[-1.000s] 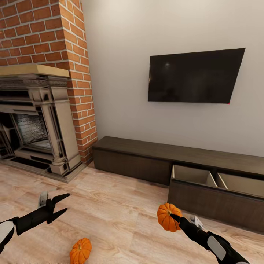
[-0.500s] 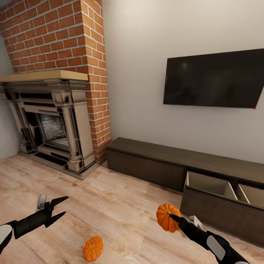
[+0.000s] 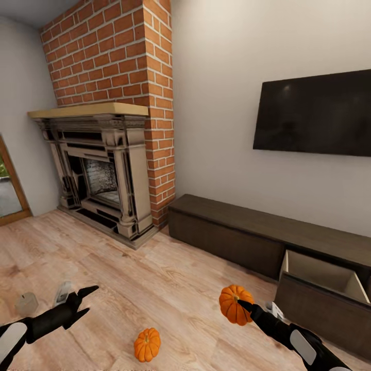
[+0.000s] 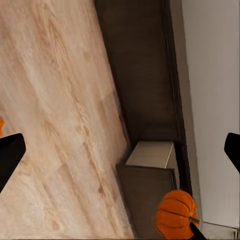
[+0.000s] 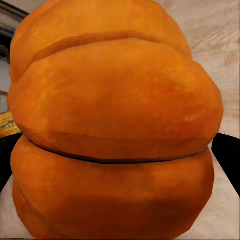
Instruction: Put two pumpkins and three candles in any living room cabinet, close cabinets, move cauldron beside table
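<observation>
The right gripper (image 3: 241, 305) is clenched on a pumpkin (image 3: 235, 304), held above the plank floor (image 3: 170, 288) near the cabinet's open drawer (image 3: 322, 270). The left gripper (image 3: 86, 301) hangs released. A second pumpkin (image 3: 147, 344) and a cream candle (image 3: 27, 303) rest on the floor
</observation>
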Controlling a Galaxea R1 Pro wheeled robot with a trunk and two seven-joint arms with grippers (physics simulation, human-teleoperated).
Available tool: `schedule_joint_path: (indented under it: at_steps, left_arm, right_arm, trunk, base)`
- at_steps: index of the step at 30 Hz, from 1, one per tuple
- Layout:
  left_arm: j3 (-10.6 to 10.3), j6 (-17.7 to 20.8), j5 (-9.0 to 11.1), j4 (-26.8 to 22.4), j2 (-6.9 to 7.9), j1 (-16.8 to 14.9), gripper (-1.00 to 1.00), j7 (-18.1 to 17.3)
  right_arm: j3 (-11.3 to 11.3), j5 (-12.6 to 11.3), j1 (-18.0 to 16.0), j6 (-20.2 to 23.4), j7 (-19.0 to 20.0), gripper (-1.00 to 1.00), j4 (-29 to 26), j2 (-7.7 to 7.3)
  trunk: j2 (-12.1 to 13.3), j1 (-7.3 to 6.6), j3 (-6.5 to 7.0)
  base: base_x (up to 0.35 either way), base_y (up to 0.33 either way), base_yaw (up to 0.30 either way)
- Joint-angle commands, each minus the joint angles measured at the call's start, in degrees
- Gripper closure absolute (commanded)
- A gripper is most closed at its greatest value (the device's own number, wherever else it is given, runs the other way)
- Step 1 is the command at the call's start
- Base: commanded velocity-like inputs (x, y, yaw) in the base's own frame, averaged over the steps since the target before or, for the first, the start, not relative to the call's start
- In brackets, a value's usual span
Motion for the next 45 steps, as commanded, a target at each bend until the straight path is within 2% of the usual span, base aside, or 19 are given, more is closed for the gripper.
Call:
schedule_joint_path:
  at_steps: [1, 4, 6, 7, 8, 10, 12, 25, 28, 33, 34, 37, 40, 45]
  left_arm:
    - [0.1, 0.2, -0.5, 0.7, -0.55, -0.1, -1.00, 0.8]
    - [0.0, -0.1, -1.7, 2.6, -2.40, -0.1, -1.00, 1.7]
    - [-0.7, -0.2, -3.2, 3.1, -4.05, -0.1, -1.00, 2.1]
    - [-1.6, -0.4, -6.3, 3.3, -5.41, -0.1, -1.00, 2.2]
    - [-1.9, -0.7, -8.0, 3.4, -6.00, -0.1, -1.00, 2.1]
    - [-2.1, -1.8, -10.3, 3.5, -7.07, -0.1, -1.00, 1.9]
    - [-2.2, -2.6, -11.3, 3.5, -7.65, -0.1, -1.00, 1.9]
    - [-2.0, -3.4, -12.0, 3.5, -8.05, -0.1, -1.00, 1.9]
    - [-2.0, -3.8, -12.1, 3.5, -8.05, -0.1, -1.00, 2.0]
    - [-2.3, -7.4, -12.0, 3.5, -8.09, -0.1, -1.00, 2.3]
    - [-2.4, -7.8, -12.0, 3.5, -8.09, -0.1, -1.00, 2.4]
    - [-2.5, -8.4, -12.0, 3.5, -8.17, -0.1, -1.00, 2.4]
    - [-2.7, -9.5, -12.3, 5.2, -8.47, -0.1, -1.00, 2.4]
    - [-2.8, -11.3, -12.5, 7.7, -8.59, -0.1, -1.00, 2.4]
  right_arm:
    - [0.0, -0.8, 0.0, 0.5, 0.1, 1.00, -0.1, -0.05]
    - [0.0, -0.8, 0.0, 0.5, 0.1, 1.00, -1.5, -0.09]
    - [0.6, -0.8, 0.0, 0.4, 0.2, 1.00, -2.9, -0.15]
    - [1.4, -0.8, -0.1, 0.5, 0.2, 1.00, -4.0, -0.17]
    - [1.6, -0.8, 0.0, 0.5, 0.2, 1.00, -4.3, -0.18]
    - [1.9, -0.9, -0.1, 0.7, 0.4, 1.00, -4.7, -0.18]
    - [2.1, -0.9, -0.1, 0.8, 0.7, 1.00, -4.8, -0.18]
    - [2.2, -0.9, -0.1, 0.9, 1.1, 1.00, -4.9, -0.15]
    - [2.2, -0.9, -0.1, 0.8, 1.1, 1.00, -4.9, -0.16]
    - [2.3, -0.9, -0.1, 0.8, 1.1, 1.00, -5.2, -0.06]
    - [2.5, -0.9, -0.1, 0.9, 1.1, 1.00, -6.0, -0.01]
    - [5.2, -1.0, 0.0, 1.4, 0.3, 1.00, -10.0, 0.16]
    - [7.0, -1.3, -0.2, 4.3, -1.6, 1.00, -12.1, 0.84]
    - [7.4, -1.6, -1.6, 7.3, -5.3, 1.00, -17.5, 2.43]
  trunk:
    - [0.0, -0.01, -0.05]
    - [0.0, -0.01, -0.05]
    - [0.0, -0.01, -0.05]
    - [0.0, -0.01, -0.05]
    - [0.0, -0.01, -0.05]
    - [0.0, -0.01, -0.05]
    - [0.0, -0.01, -0.05]
    - [0.0, -0.01, -0.05]
    - [-1.2, 0.65, -0.59]
    - [-3.2, 1.74, -1.49]
    - [-3.6, 1.96, -1.67]
    - [-4.8, 2.62, -2.21]
    - [-6.0, 3.28, -2.75]
    - [-8.1, 4.38, -3.65]
  base:
    - [0.000, 0.000, 0.134]
    - [0.000, 0.000, 0.059]
    - [0.000, 0.000, 0.018]
    - [0.000, 0.000, 0.006]
    - [0.000, 0.000, 0.004]
    - [0.000, 0.000, 0.002]
    - [0.000, 0.000, 0.000]
    - [0.000, 0.000, 0.000]
    - [0.000, 0.000, 0.000]
    - [0.000, 0.000, 0.000]
    - [0.000, 0.000, 0.000]
    - [0.000, 0.000, 0.000]
    - [0.000, 0.000, 0.000]
    - [0.000, 0.000, 0.000]
